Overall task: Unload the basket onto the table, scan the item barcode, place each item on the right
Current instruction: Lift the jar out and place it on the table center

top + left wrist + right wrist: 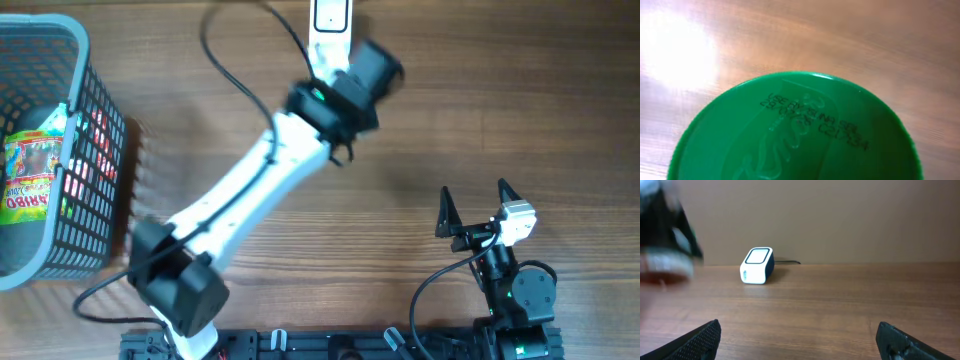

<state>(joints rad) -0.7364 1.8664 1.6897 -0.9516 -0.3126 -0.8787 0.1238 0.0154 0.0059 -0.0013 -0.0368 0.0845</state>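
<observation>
Green-lidded item [795,135] clamped in left gripper [370,68] beside scanner [330,18]; right gripper [472,205] empty, jaws wide apart.

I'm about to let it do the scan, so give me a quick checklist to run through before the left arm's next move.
1. Left gripper holding the green-lidded container: ok.
2. Barcode turned to the scanner: cannot tell; only the container's top and date print show.
3. Container steady: not ok; it is blurred in the overhead and right wrist views.
4. Scanner upright, window uncovered: ok.
5. Right gripper open, well away from the scanner: ok.
</observation>
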